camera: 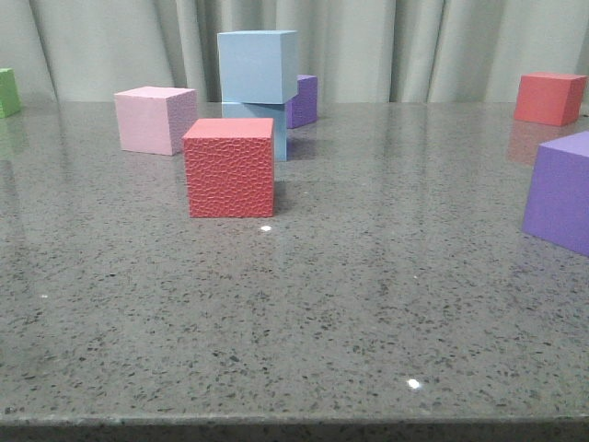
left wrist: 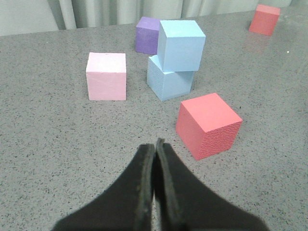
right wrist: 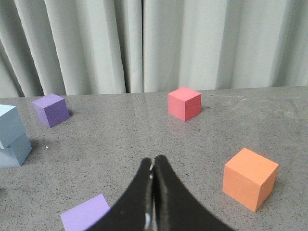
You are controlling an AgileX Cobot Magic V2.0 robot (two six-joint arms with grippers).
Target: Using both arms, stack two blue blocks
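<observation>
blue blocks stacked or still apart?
Stacked: the upper blue block sits on the lower blue block, twisted and overhanging; both grippers are clear.

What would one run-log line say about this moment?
stack: upper blue block sits on lower blue block, twisted askew | left gripper: jaws shut, empty | right gripper: jaws shut, empty | both clear of stack

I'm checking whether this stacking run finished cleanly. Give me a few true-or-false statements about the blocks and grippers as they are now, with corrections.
1. One blue block sits on top of the other blue block. True.
2. The left gripper holds a blue block. False: its jaws are shut on nothing.
3. The upper blue block is turned slightly relative to the lower one. True.
4. The red textured cube is stacked on the pink cube. False: both stand apart on the table.
5. The right gripper is open. False: it is shut.
</observation>
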